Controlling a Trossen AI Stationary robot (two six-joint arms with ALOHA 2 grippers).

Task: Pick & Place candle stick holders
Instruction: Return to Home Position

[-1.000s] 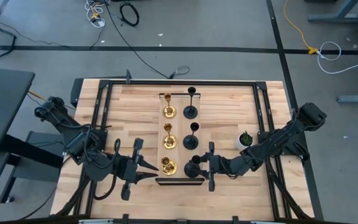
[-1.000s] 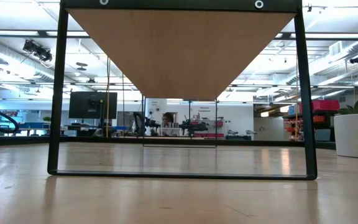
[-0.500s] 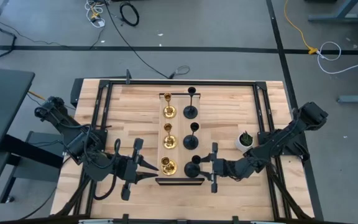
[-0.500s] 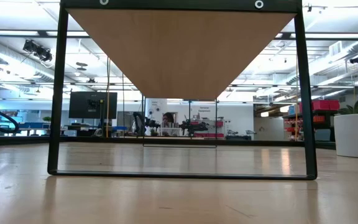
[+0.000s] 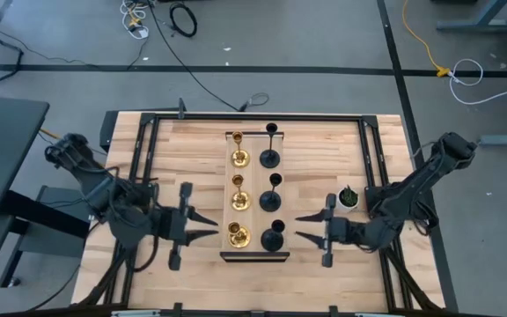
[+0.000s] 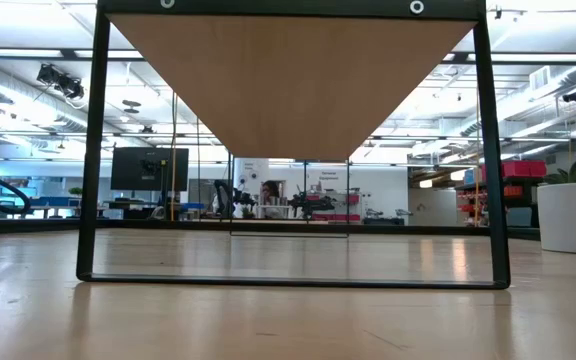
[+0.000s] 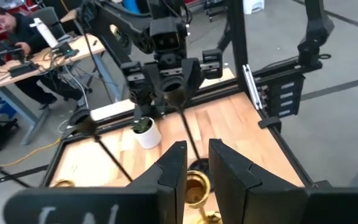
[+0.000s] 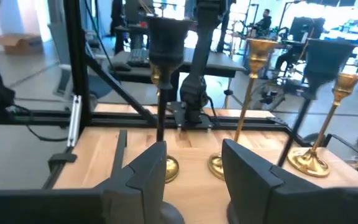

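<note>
Three gold candle stick holders (image 5: pixel 238 201) and three black ones (image 5: pixel 272 199) stand upright on their round bases in two rows on a light board (image 5: pixel 253 180) in the middle of the table. My left gripper (image 5: pixel 214 226) is open, level, just left of the near gold holder (image 7: pixel 195 185), whose cup shows past its fingers. My right gripper (image 5: pixel 299 226) is open, level, a short way right of the near black holder (image 8: pixel 165 34). Neither touches a holder. The low view shows no gripper.
A small white pot with a green plant (image 5: pixel 346 198) stands right of the board, close behind my right gripper. A black metal frame (image 5: pixel 148 150) runs around the tabletop. Bare wood lies on both sides of the board.
My right gripper has drawn back from the near black holder toward the table's right edge, rising a little. The holder stays standing on the board.
</note>
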